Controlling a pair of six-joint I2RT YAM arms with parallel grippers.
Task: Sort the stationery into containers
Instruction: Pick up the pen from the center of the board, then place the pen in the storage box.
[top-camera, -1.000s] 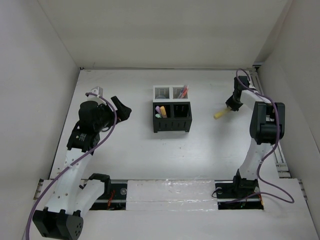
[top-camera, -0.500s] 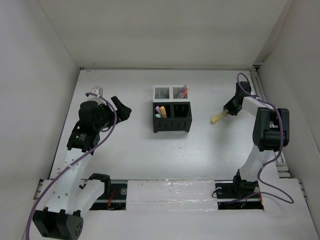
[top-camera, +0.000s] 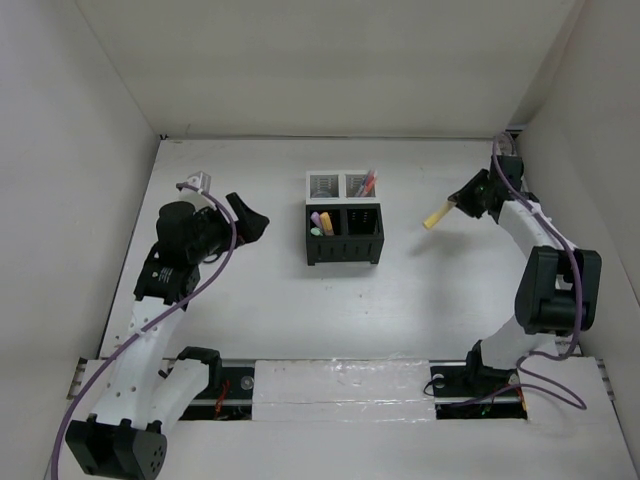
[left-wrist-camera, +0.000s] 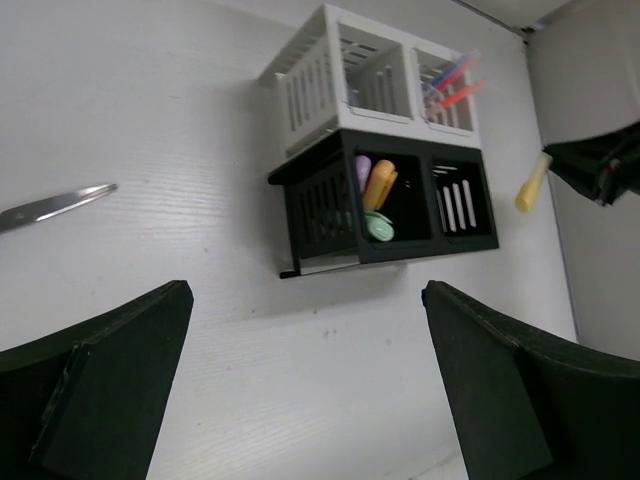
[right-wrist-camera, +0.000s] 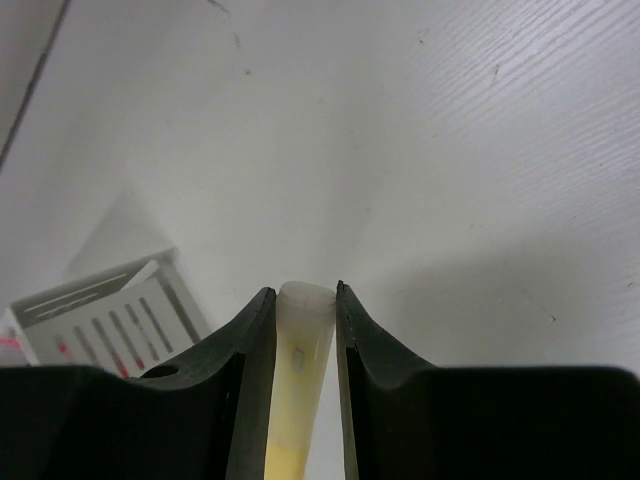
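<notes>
White wood-grain table (top-camera: 300, 300) between plain white walls (top-camera: 330, 70), under soft even light.

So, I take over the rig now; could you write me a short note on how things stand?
Left pincer: open, empty, hovering left of the bins.
Right pincer: shut on a yellow marker, held above the table right of the bins.
Done: markers in the left black bin; pens in the right white bin.
Left: put the yellow marker in a bin; a metal blade, probably the scissors, lies on the table left of the bins.
</notes>
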